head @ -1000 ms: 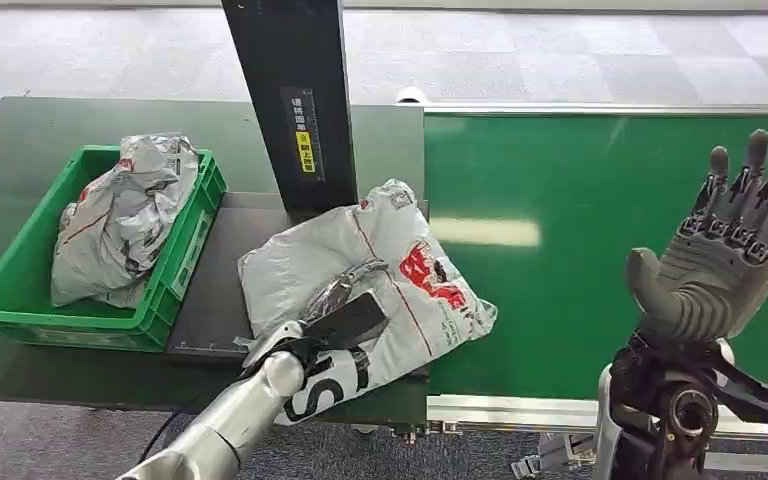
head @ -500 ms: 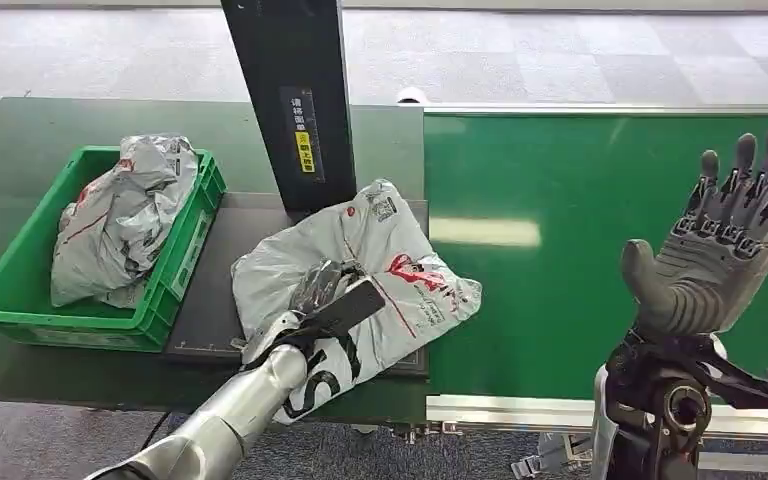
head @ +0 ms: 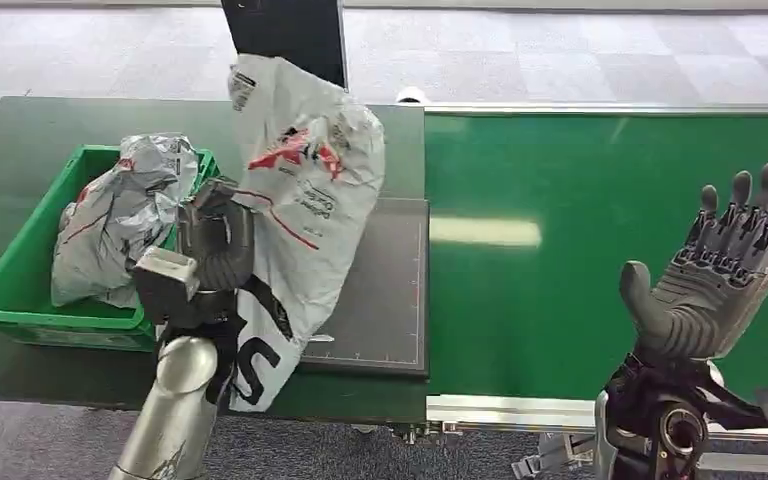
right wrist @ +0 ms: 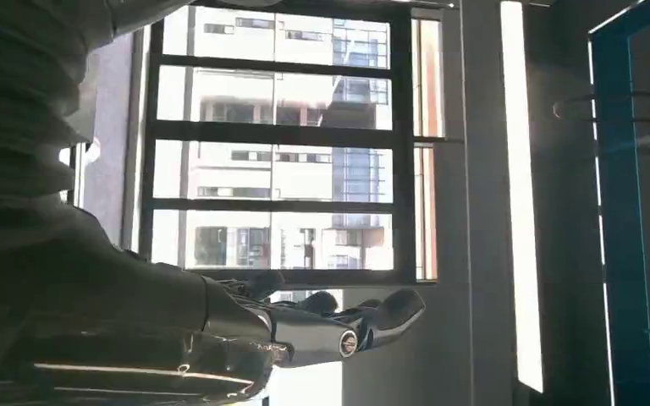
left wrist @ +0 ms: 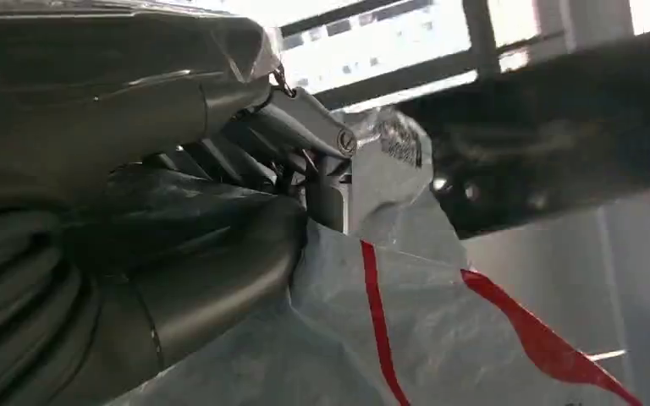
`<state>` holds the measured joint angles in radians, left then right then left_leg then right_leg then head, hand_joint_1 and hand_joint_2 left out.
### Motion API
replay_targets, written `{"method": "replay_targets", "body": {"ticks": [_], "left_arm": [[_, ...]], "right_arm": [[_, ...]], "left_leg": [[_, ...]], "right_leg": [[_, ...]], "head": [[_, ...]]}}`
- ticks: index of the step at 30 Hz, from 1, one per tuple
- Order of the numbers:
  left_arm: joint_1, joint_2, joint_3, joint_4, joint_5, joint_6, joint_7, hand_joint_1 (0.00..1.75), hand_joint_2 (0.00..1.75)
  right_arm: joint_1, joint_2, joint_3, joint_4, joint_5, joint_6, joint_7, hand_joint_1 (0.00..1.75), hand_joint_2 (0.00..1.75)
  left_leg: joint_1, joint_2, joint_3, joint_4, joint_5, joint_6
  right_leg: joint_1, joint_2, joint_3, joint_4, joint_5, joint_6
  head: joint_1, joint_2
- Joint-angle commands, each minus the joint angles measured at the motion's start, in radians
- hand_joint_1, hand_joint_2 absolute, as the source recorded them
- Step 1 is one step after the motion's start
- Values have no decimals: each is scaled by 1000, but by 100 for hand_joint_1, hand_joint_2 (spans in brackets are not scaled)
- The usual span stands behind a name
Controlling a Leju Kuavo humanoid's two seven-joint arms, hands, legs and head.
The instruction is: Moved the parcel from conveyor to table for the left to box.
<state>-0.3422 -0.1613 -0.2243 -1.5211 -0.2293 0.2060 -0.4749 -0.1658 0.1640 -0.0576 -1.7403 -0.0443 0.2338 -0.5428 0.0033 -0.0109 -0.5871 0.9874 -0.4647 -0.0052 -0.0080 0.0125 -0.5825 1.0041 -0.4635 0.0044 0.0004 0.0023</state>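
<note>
My left hand [head: 210, 250] grips a grey plastic parcel [head: 295, 200] with red and black print and holds it up in the air beside the green box [head: 20, 300]. The parcel hangs above the dark weighing plate [head: 380, 300]. Up close in the left wrist view, the left hand [left wrist: 178, 211] has its fingers [left wrist: 305, 127] closed into the parcel [left wrist: 406, 321]. Over the right side of the green conveyor belt [head: 560, 240], my right hand [head: 720, 270] is raised, palm up, fingers spread and holding nothing. In the right wrist view the right hand [right wrist: 305, 330] is seen against windows.
Inside the green box lies another crumpled grey parcel [head: 120, 215]. A black post [head: 285, 30] stands behind the weighing plate. The dark green table [head: 20, 140] runs left of the conveyor, whose metal rail [head: 520, 410] edges the near side.
My left hand has lifted the parcel off the weighing plate and swung it up and left toward the green box. The right hand has sunk slightly and stays open.
</note>
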Motion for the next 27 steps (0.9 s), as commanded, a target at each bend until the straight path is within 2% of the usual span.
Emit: {"method": "replay_targets", "body": {"ticks": [1, 5, 7, 8, 9, 11, 13, 15, 17, 27], "left_arm": [[15, 77, 101, -186, -13, 139, -35, 175, 175], [-159, 122, 321, 20, 16, 197, 34, 175, 175], [-289, 163, 418, 195, -35, 218, 62, 175, 175], [-364, 189, 455, 299, -106, 279, 88, 175, 175], [-460, 237, 480, 446, -201, 308, 118, 175, 175], [-560, 282, 513, 600, -276, 324, 133, 175, 175], [-599, 304, 518, 667, -319, 339, 152, 175, 175], [-681, 340, 510, 824, -451, 407, 234, 175, 175], [-745, 370, 523, 931, -501, 427, 261, 175, 175], [-752, 369, 524, 944, -505, 431, 259, 175, 175]], "right_arm": [[21, -1, -32, -1, -4, -3, -10, 0, 175], [33, 14, -32, 2, 2, 14, -14, 0, 175], [18, 10, -23, 19, 4, 24, -13, 0, 175], [6, 8, -18, 29, 4, 28, -11, 0, 175], [-9, 4, -13, 44, 7, 24, -4, 0, 175], [-23, -3, -8, 56, 5, 19, 4, 0, 175], [-24, -6, -8, 59, 3, 20, 7, 0, 175], [-23, -6, -7, 64, 1, 25, 12, 0, 175], [-20, -6, -7, 67, 7, 19, 19, 0, 175], [-19, -6, -7, 67, 7, 19, 19, 0, 175]], "left_leg": [[0, 2, 1, 0, 0, 0], [0, 2, 2, -1, 0, -1], [0, 1, 2, -1, 1, -2], [0, 0, 1, 0, 2, -2], [0, 1, 2, -1, 2, -2], [1, 0, 2, -1, 4, -3], [1, 2, 1, 1, 3, -4], [2, 1, 2, 0, 5, -3], [3, 3, 2, 0, 3, -4], [3, 1, 1, 0, 3, -3]], "right_leg": [[0, 1, 1, -1, 0, 0], [0, 1, 1, 0, 0, -1], [0, -1, 1, 1, 0, -1], [1, -2, 1, 1, 1, -2], [1, -1, 1, 1, 1, -2], [1, -2, 0, 2, 2, -3], [2, -1, -1, 3, 2, -3], [2, -2, 1, 2, 2, -2], [2, 1, 1, 2, 3, -4], [2, 0, 0, 2, 2, -3]], "head": [[0, 0], [0, 0], [0, 0], [0, 0], [0, 0], [0, 0], [0, 0], [1, 0], [0, 0], [0, 0]]}}
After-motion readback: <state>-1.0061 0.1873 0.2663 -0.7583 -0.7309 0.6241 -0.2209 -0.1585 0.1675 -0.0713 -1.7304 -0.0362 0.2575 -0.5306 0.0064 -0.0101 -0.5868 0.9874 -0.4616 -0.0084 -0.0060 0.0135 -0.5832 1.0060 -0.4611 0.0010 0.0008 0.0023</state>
